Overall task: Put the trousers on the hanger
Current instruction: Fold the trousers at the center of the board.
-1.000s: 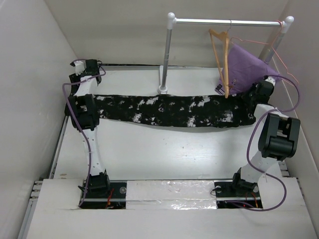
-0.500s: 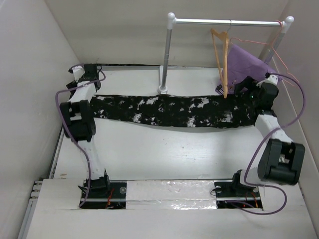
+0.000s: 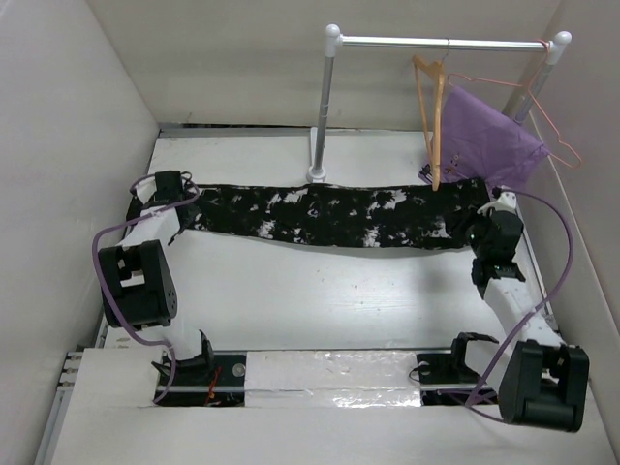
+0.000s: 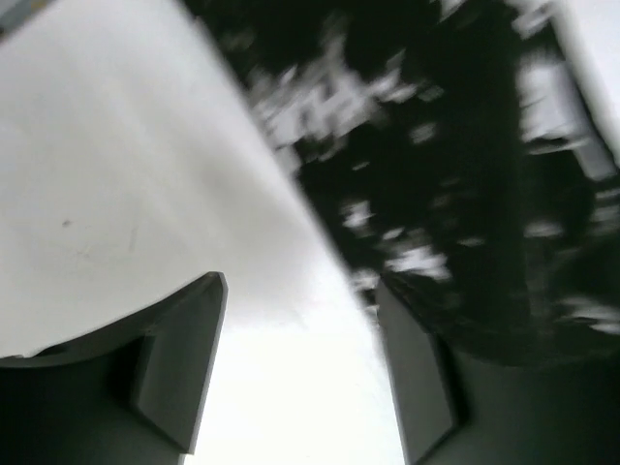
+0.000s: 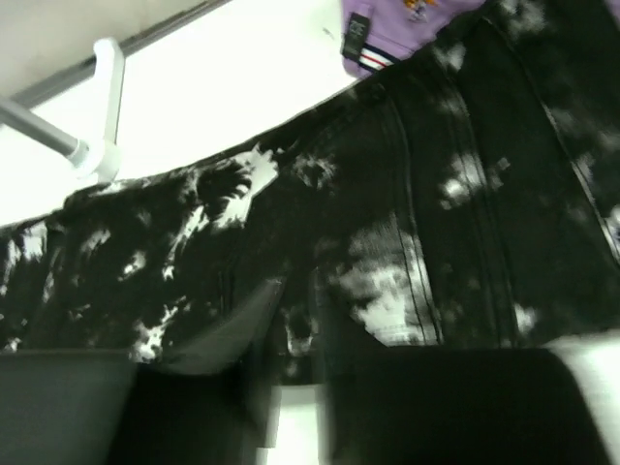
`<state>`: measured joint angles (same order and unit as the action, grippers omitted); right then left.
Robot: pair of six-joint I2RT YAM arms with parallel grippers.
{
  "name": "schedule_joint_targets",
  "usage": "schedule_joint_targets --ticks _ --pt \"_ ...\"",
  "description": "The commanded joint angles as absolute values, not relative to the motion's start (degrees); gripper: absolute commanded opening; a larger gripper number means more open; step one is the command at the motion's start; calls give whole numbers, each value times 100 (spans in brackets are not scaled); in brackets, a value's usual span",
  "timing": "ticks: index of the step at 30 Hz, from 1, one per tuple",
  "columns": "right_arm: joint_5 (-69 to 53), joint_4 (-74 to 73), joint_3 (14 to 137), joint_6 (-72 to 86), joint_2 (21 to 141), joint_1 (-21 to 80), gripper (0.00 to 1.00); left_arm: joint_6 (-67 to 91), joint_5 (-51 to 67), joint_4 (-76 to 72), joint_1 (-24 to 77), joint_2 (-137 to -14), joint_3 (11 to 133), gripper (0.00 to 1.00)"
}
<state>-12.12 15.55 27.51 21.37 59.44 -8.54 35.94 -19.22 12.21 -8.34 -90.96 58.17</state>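
The trousers [image 3: 339,215] lie flat and stretched left to right across the table. The wooden hanger [image 3: 433,107] hangs empty on the rail, above the trousers' right end. My left gripper [image 3: 177,189] is at the trousers' left end. In the left wrist view it [image 4: 300,283] is wide open over bare table, its right finger at the edge of the trousers [image 4: 465,174]. My right gripper [image 3: 480,226] is at the trousers' right end. In the blurred right wrist view it [image 5: 297,286] shows a narrow gap and holds nothing, just above the trousers [image 5: 387,194].
A metal rail [image 3: 436,43] on a post [image 3: 325,107] stands at the back. A purple cloth [image 3: 489,136] and thin pink wire hangers [image 3: 547,121] hang at its right end. White walls close in the table on the left, back and right.
Both arms have drawn back toward the near side. The left gripper came from the far left corner, the right gripper from beside the purple cloth. The trousers have not moved.
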Motion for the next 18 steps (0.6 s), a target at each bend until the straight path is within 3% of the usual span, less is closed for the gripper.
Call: schedule_joint_targets --ticks 1,2,3,5,11,18 --pt "-818 1565 2427 2144 5329 -957 34 3682 -1863 1204 -896 -9061 5608 69" --pt "-704 1477 2330 2171 5204 -1176 59 3700 -1724 1204 -896 -9062 5607 74" --pt "-677 1494 2129 2197 5090 -1282 69 3718 -1618 1152 -896 -9096 5599 79" --pt "-842 1669 1987 2276 4940 -1615 78 3691 -1372 1055 -896 -9175 5581 79" --pt "-1300 1836 2083 2434 5623 -2065 79 3770 -1459 1037 -896 -9668 5590 76" --pt "-2091 3004 2241 3110 7583 -2461 79 3876 -1424 923 -896 -9984 5722 69"
